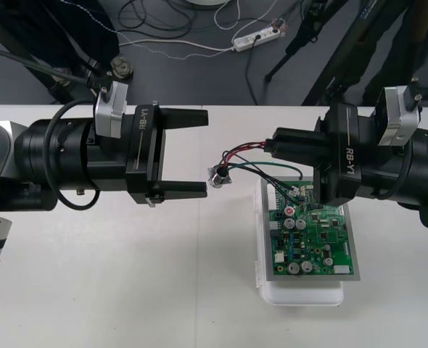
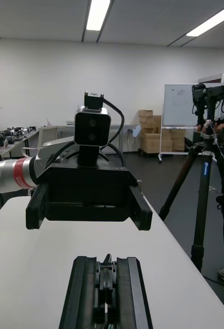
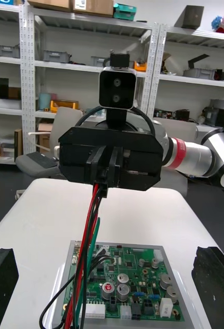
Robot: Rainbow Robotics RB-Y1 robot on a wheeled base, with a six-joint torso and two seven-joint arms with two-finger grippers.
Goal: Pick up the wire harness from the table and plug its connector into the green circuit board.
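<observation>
The right jaws are clamped on the wire harness (image 3: 93, 211), gripping its rigid black plug rather than the thin wires, and are held above the far end of the green circuit board (image 1: 315, 235). The left jaws are set wide apart, directly opposite and near, with nothing between them. From the clamped point the red and black wires (image 3: 84, 257) fall away from the board, towards the left jaws. A loop runs out to the round metal socket (image 1: 217, 176), just beside one tip of the left jaws; it cannot be told whether it rests on the desk (image 1: 127, 275). The plug is not seated. Although the hold is on the rigid plug, slippage or a tilted plug is to be expected if force is applied. A sideways pull is likely to strain the wires at the plug. The slack loop may be caught on the tall components of the board. If the left jaws are closed carelessly, the socket may be knocked away. The white base (image 1: 301, 293) appears unfixed and may be shifted by any lateral push.
</observation>
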